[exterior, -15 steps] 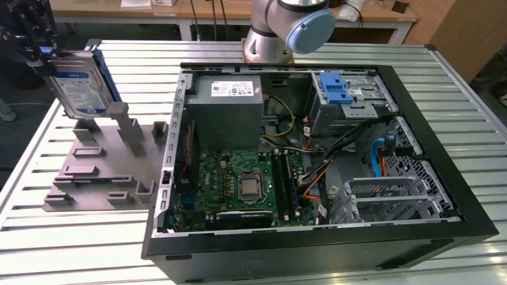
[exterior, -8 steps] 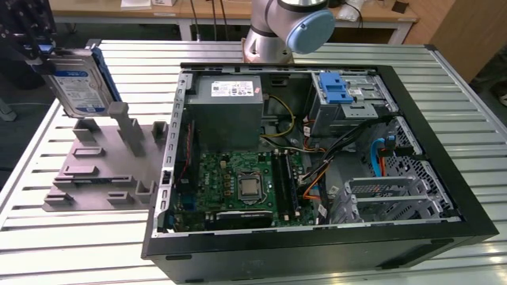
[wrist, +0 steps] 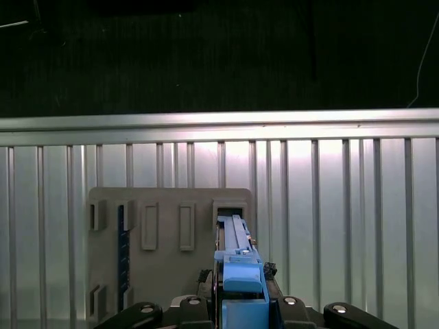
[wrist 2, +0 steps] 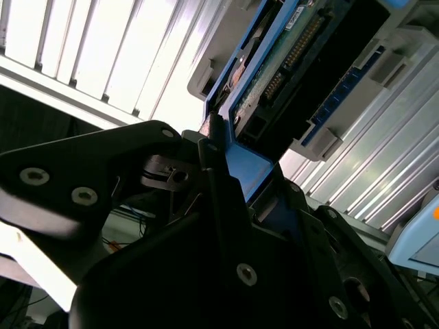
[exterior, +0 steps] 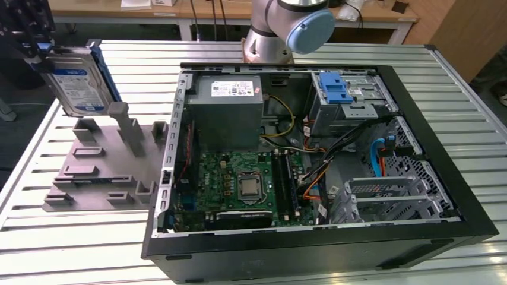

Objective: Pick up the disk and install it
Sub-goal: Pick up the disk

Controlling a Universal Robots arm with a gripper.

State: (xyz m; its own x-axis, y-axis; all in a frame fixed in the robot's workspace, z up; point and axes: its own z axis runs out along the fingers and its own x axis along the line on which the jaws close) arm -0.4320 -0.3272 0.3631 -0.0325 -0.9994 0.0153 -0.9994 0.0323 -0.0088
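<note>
The disk, a silver hard drive with a blue-and-white label and a blue frame, hangs on edge at the exterior view's far left, above the grey holder block. My gripper is shut on its upper end. In the second wrist view the black fingers clamp the blue frame, and the disk's green circuit-board side shows beyond them. In the first wrist view the disk's blue edge runs out from my gripper, with the holder block and its open slot beneath.
An open black computer case lies on the slatted metal table, towards the exterior view's right. Inside are a grey power supply, a green motherboard, cables and a drive bay with a blue latch. The arm's base stands behind the case.
</note>
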